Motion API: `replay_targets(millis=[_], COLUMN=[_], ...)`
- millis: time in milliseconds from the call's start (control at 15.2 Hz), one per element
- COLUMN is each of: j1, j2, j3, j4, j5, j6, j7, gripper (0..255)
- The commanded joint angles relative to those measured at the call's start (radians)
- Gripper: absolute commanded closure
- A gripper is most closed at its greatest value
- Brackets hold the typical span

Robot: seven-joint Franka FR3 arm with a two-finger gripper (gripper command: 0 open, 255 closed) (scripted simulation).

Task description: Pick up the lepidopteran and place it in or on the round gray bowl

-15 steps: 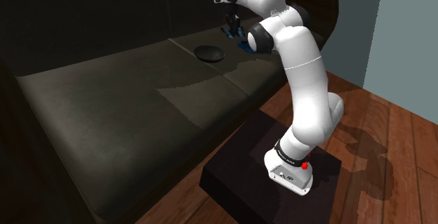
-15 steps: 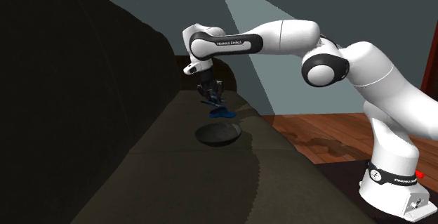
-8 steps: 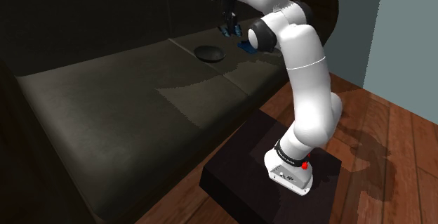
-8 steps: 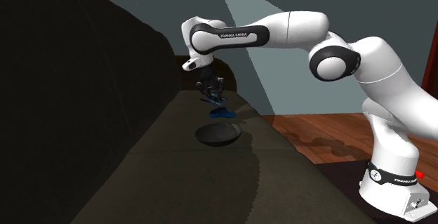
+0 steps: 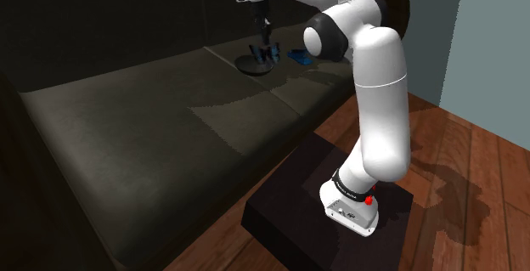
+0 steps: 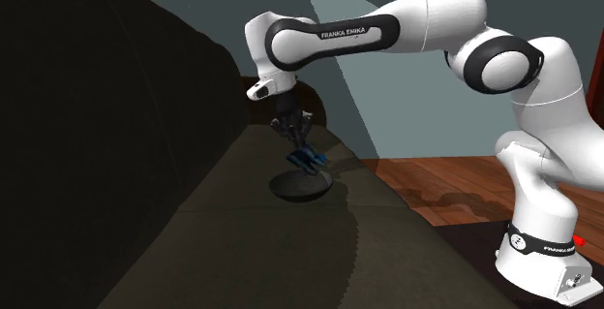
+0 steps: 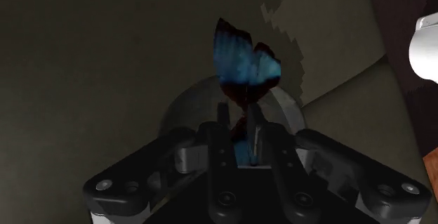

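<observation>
Clasping butterfly (image 7: pixel 242 62), end effector (image 7: pixel 239 119) over bowl (image 6: pixel 286 190)

Butterfly: small butterfly (image 7: pixel 242 64) with blue, dark-edged wings and a reddish-dark body
Butterfly pose: wings spread open to either side, body clasped in the black gripper (image 7: pixel 240 119)
Butterfly place: just above the bowl
Bowl: round, shallow, dark grey bowl (image 6: pixel 300 189), upright
Bowl place: on the dark sofa seat (image 5: pixel 153 116), about midway between its back and front edges
</observation>
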Motion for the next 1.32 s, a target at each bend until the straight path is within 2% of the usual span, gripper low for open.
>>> replay_targets(millis=[0,132,198,264,594,1122,1254], j1=[0.047,0.09,0.068,0.068,0.16,0.166,0.166], j2=[-0.026,-0.045,-0.042,-0.042,-0.072,-0.087,-0.087], j3=[0.005,0.013,0.007,0.007,0.003,-0.001,-0.001], j4=[-0.028,-0.051,-0.039,-0.039,-0.286,-0.418,-0.418], j5=[-0.006,-0.008,-0.011,-0.011,-0.148,-0.165,-0.165], j6=[-0.005,-0.008,-0.012,-0.012,0.21,0.33,0.33], j7=[0.045,0.089,0.062,0.062,0.017,0.022,0.022], gripper=[255,255,255,0,0,0,0])
